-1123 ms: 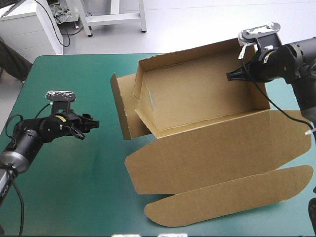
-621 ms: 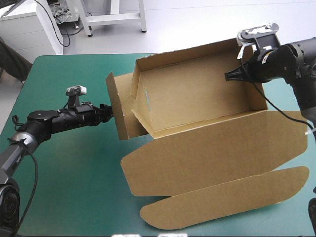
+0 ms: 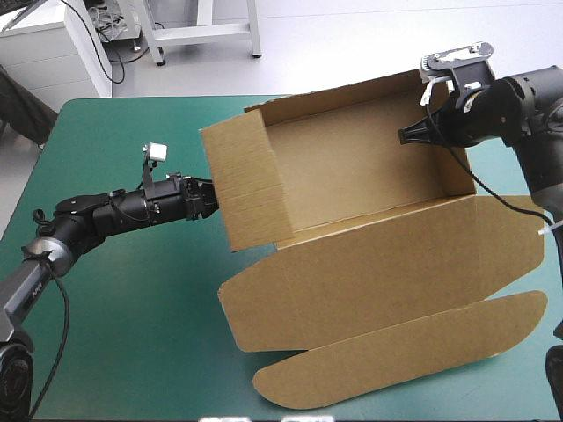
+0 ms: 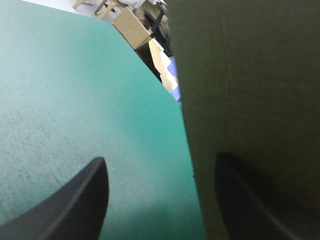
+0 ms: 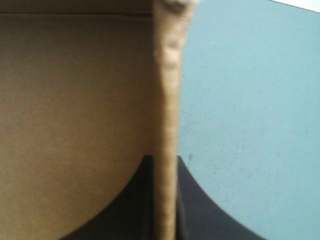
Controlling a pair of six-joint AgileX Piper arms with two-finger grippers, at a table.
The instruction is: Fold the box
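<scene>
Teal-green cover spreads over the whole table, smooth and bare along its left side and near-left corner. Beyond the far edge lies a pale floor.

The box takes up the middle and right of the table. It stands as an open tray toward the far right. Its lid lies flat on the cover toward the near edge. A long rounded flap ends the lid close to that edge. The tray's left end wall stands raised, its corrugated outer face turned toward the left arm.

The left tool reaches in well above the cover and meets that outer face. In the left wrist view its fingers stand wide apart. One finger is over the teal-green surface and the other lies against the brown board. The wall's edge runs between them, and they clamp nothing.

The right tool sits at the tray's right end, near the far corner. In the right wrist view its black fingers are drawn almost together. They pinch the wall's edge, which runs straight ahead from them. The brown inside of the tray lies on one side and the cover on the other.
</scene>
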